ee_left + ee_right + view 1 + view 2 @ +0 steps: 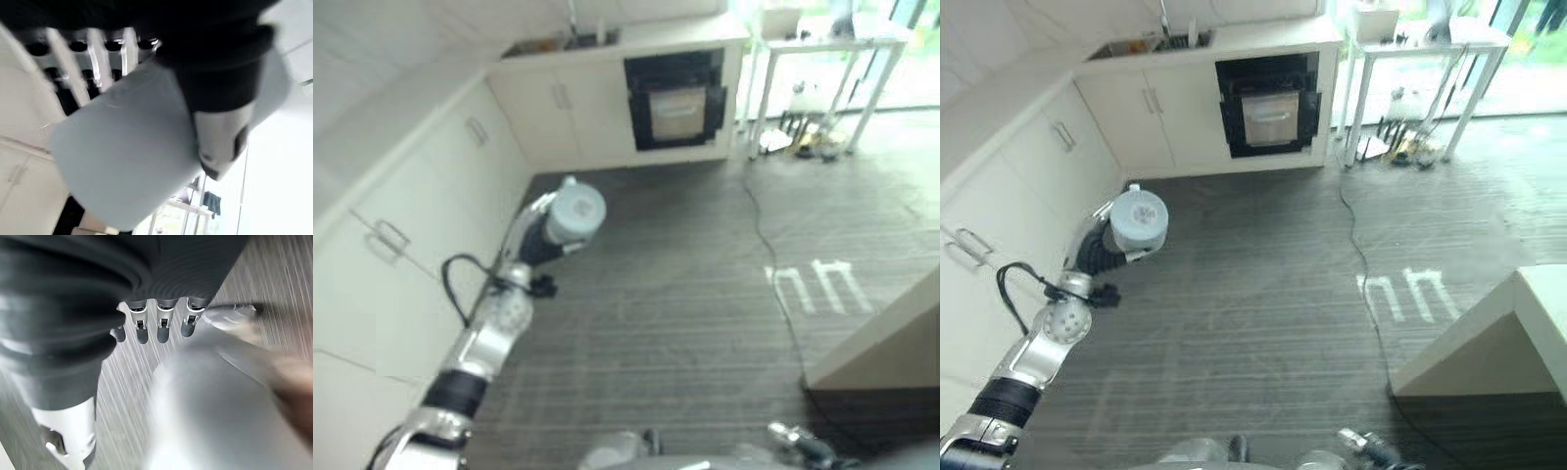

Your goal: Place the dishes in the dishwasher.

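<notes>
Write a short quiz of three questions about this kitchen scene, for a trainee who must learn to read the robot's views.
1. True or false: the left hand is curled round a pale blue cup.
2. Where does the dark open appliance stand?
A. Built into the cabinets at the far wall
B. In the middle of the floor
C. On the white table
3. Fill in: the right hand's fingers hang over the striped grey ____.

Key: 1 true. 2 A. 3 floor; they look relaxed and hold nothing.
</notes>
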